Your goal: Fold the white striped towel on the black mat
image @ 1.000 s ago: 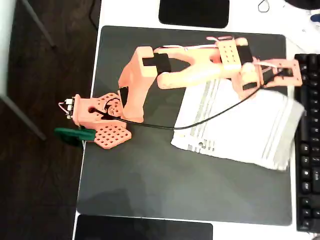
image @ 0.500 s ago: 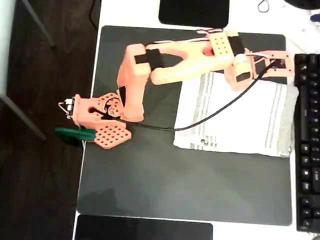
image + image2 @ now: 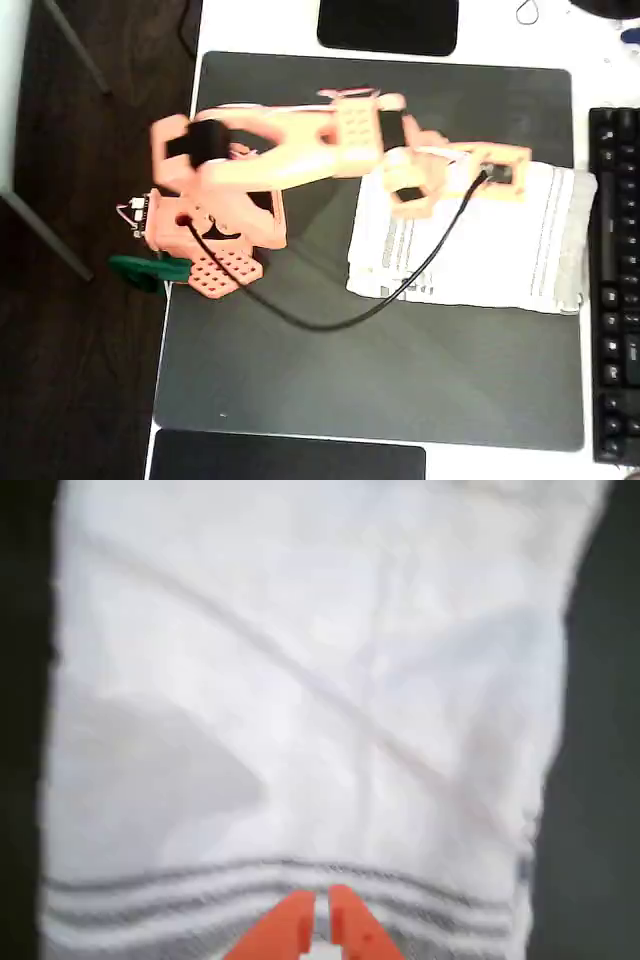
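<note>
The white striped towel (image 3: 480,250) lies flat in a folded rectangle on the right half of the black mat (image 3: 350,370), with grey stripe bands near its left and right edges. My orange gripper (image 3: 515,170) hovers over the towel's far edge, reaching in from the left. In the wrist view the towel (image 3: 300,700) spreads below and a stripe band runs just ahead of the gripper (image 3: 320,930). The orange fingertips (image 3: 285,930) sit together with only a thin slit between them, shut and holding nothing. A black cable droops from the wrist across the towel's left side.
A black keyboard (image 3: 615,280) borders the mat's right edge. Glossy black slabs lie beyond the far edge (image 3: 390,25) and the near edge (image 3: 290,460). The arm's base (image 3: 195,235) with a green clamp (image 3: 150,268) stands at the table's left edge.
The towel's raised right part has come down flat and the gripper has let go of it. The arm has pulled back left, from the far right corner to over the towel's far edge.
</note>
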